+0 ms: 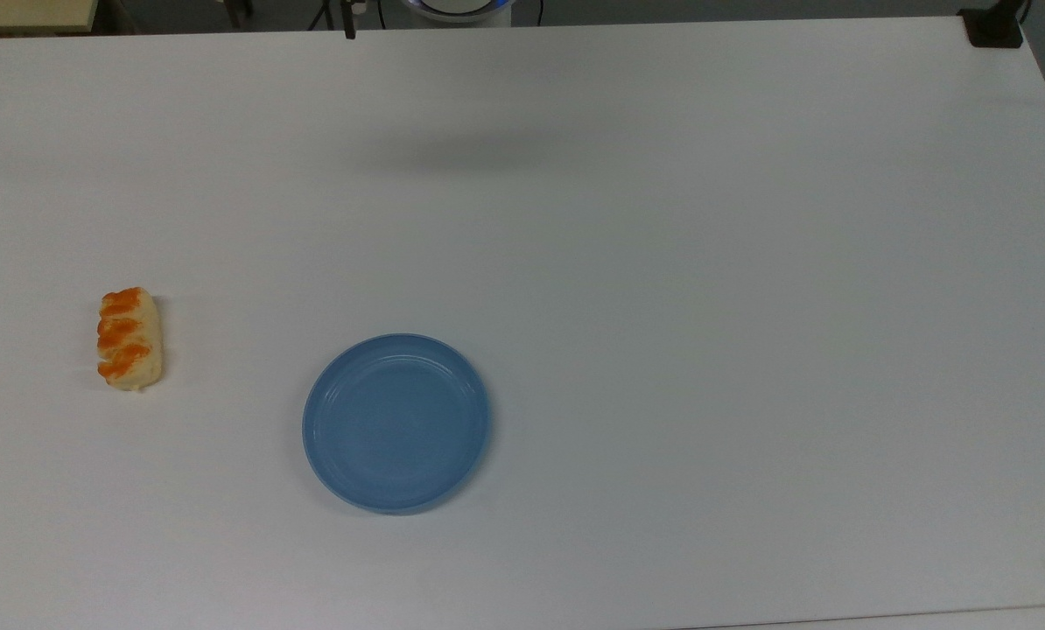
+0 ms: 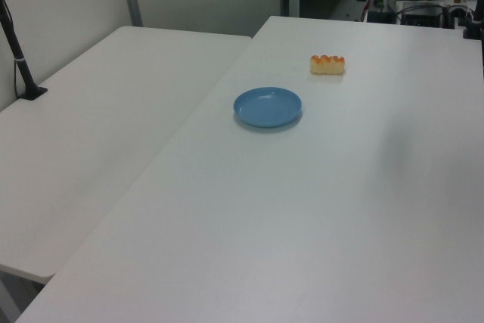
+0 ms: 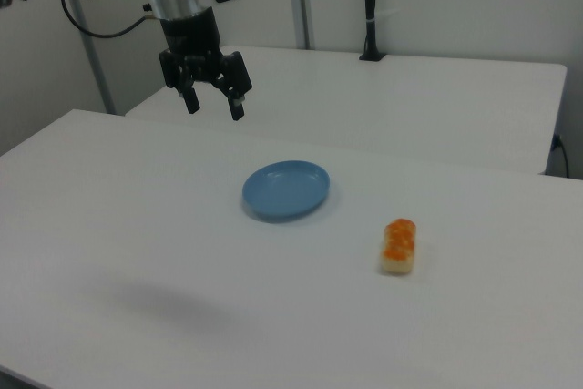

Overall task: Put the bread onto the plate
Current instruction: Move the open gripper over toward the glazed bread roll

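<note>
Bread and plate lie apart on a white table, with the robot's gripper raised above it and holding nothing.

Top view: the bread (image 1: pixel 129 339), a pale bun with orange stripes, lies lengthwise on the table (image 1: pixel 662 262) at about 10 o'clock from the blue plate (image 1: pixel 396 423), well apart from it; the plate holds nothing. Left view: the bread (image 2: pixel 327 64) sits at roughly 1 o'clock from the plate (image 2: pixel 267 107), near it but not touching. Right view: the gripper (image 3: pixel 212 104) hangs in the air at about 11 o'clock from the plate (image 3: pixel 286 189), its fingers spread and grasping nothing; the bread (image 3: pixel 399 245) lies at about 4 o'clock from the plate.
</note>
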Motion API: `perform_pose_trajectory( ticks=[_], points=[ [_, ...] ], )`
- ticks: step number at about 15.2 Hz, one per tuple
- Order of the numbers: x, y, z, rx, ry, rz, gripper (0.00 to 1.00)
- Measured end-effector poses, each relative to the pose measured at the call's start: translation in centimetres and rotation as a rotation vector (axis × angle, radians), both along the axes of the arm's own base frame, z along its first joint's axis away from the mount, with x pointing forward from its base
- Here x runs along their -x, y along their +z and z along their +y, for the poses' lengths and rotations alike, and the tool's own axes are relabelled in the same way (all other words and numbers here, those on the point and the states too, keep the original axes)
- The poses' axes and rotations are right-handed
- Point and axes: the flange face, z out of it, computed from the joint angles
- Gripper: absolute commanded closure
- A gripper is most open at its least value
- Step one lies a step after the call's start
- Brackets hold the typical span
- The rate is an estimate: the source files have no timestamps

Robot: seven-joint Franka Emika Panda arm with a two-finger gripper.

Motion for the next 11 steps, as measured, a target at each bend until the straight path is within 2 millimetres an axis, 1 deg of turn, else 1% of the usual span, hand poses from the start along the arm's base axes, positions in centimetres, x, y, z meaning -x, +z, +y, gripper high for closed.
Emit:
perform_pose_trajectory(
  ticks=[2,5,11],
  points=[
    [-0.2,-0.4,0.0,0.0,-0.001,0.007,0.0],
    [-0.9,-2.0,-0.3,0.004,-0.008,0.036,0.0],
    [-1.0,-2.1,-0.5,0.004,-0.011,0.038,0.0]
  ],
)
